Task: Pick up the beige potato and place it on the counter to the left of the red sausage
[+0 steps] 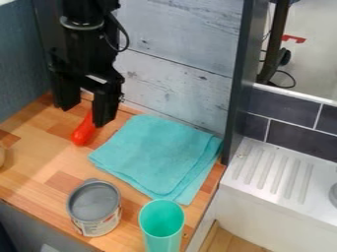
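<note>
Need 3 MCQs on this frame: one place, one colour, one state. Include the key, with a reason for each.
1. Where is the can?
A) on the cloth
B) in the sink
C) on the wooden counter, beside the turquoise cup

2. What colour is the object just below the gripper?
A) red-orange
B) blue
C) white

3. What state is the gripper in?
A) closed, fingertips together
B) open, fingers apart
C) clamped on the cup

Key:
1: C, the can stands on bare wood, left of the cup in the picture.
2: A, its visible part is red-orange against the wood.
3: B, a wide gap shows between the two fingers.
</note>
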You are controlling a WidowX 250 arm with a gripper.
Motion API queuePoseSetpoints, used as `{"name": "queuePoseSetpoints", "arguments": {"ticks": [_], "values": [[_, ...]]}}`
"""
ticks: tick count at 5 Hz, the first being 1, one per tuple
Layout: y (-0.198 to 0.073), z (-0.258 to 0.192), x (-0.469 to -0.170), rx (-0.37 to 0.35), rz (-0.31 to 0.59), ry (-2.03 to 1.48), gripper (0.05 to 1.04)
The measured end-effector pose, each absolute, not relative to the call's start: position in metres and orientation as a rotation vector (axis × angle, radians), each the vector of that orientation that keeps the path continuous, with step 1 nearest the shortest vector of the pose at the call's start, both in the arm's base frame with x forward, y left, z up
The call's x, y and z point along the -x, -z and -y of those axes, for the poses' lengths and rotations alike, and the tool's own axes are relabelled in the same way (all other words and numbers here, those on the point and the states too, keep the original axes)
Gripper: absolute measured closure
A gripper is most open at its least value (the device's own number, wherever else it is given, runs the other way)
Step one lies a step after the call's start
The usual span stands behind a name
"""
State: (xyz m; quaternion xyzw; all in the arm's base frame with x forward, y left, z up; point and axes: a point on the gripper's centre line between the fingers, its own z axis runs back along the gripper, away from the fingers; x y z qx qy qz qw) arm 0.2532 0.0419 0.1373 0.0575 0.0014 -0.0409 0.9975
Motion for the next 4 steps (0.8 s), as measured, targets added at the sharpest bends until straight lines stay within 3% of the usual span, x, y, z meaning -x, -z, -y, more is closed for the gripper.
{"name": "queuePoseSetpoints", "arguments": {"ticks": [1, 4], "values": [[-0.130, -0.041, -0.251, -0.110, -0.031, 0.083, 0.083], [-0.120, -0.128, -0.192, -0.118, -0.034, -0.257, 0.083]]}}
